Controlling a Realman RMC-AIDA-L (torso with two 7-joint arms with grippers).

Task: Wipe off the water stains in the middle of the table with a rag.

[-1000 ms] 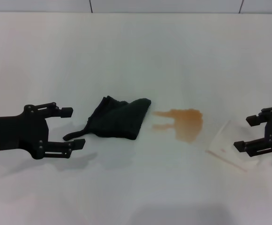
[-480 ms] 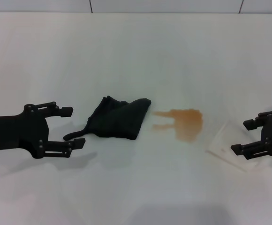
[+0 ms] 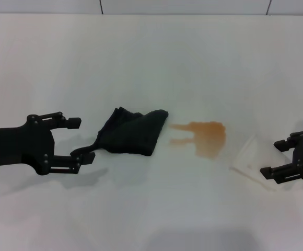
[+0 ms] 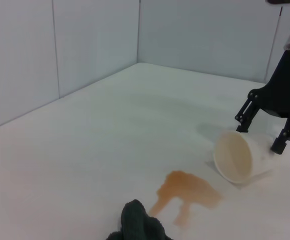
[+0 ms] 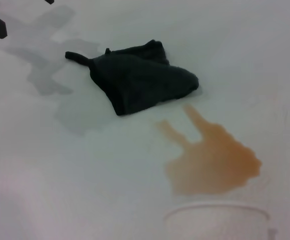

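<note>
i see the left claw (image 3: 81, 140) low over the white tabletop (image 3: 151, 63), fingers spread wide and holding nothing; its lower fingertip sits at the tail-like strip of the rag, contact not confirmable. the rag (image 3: 131, 131) is a black rumpled cloth lying flat just left of centre, its strip pointing toward the left claw. the water stains (image 3: 206, 137), an orange-brown patch with two streaks reaching toward the rag, lie just beside the rag's right edge with a narrow bare gap between. a translucent whitish cup (image 3: 252, 159) lies tipped on its side to the right of the stains, mouth toward them. the right claw (image 3: 279, 158) is beside the cup, fingers apart, gripping nothing.
</note>
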